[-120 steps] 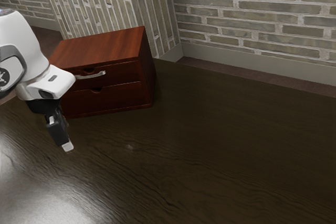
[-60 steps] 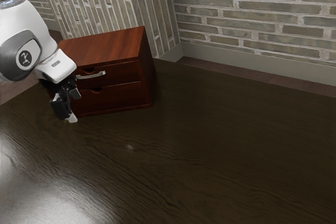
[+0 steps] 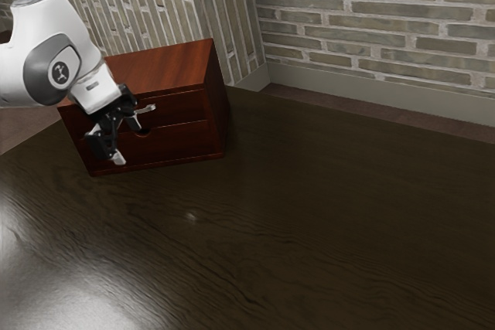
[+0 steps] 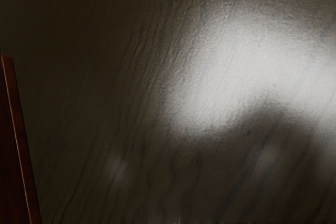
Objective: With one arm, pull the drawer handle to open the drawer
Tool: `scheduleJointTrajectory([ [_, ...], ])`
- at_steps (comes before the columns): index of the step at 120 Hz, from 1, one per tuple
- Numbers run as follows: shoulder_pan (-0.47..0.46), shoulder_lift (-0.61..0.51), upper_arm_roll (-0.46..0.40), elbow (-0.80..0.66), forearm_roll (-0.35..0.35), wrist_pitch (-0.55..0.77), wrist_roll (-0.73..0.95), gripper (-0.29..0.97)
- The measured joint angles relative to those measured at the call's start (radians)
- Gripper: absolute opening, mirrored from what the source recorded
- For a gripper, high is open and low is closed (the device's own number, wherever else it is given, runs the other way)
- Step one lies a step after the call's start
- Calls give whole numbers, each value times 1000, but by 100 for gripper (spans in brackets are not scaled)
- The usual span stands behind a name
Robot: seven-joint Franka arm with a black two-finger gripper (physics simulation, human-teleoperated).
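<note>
jaws: apart. The gripper (image 3: 124, 138) hangs tilted in front of the cabinet face, one finger (image 3: 116, 158) with a pale tip pointing down toward the table and the other higher, up near the handle. Nothing is clamped between them.
drawer handle: the silver bar (image 3: 145, 107) is on the top drawer (image 3: 174, 106). Its end toward the exterior view's right sticks out past the upper finger; the rest is hidden behind the hand. Can't tell if the finger touches it.
top drawer: front looks flush with the cabinet, so not pulled out.
lower drawer: sits right under it (image 3: 178, 138), with a small notch in its upper edge, also flush. The lower fingertip is in front of its end toward the exterior view's left.
cabinet: small red-brown wood box (image 3: 166, 67), standing on the table close to the wall corner.
arm: white with grey joint caps (image 3: 54, 67), coming in from the exterior view's left, wrist bent down to the cabinet face.
wrist view: a narrow red-brown strip of the cabinet (image 4: 10, 171) at one edge, the rest dark table (image 4: 94, 77) with a big bright glare patch. Handle and drawer fronts read from the exterior view.
surface: dark glossy wood-grain table (image 3: 309, 229), with reflections near the arm side.
room: pale brick wall (image 3: 371, 13) behind, grey baseboard (image 3: 371, 86) along its foot.
</note>
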Motion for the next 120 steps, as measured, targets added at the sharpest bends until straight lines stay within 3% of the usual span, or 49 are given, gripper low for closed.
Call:
scheduleJointTrajectory([
  [45, 111, 82, 12, 52, -20, 25, 118, 68],
  [120, 102, 188, 11, 184, -25, 33, 174, 68],
])
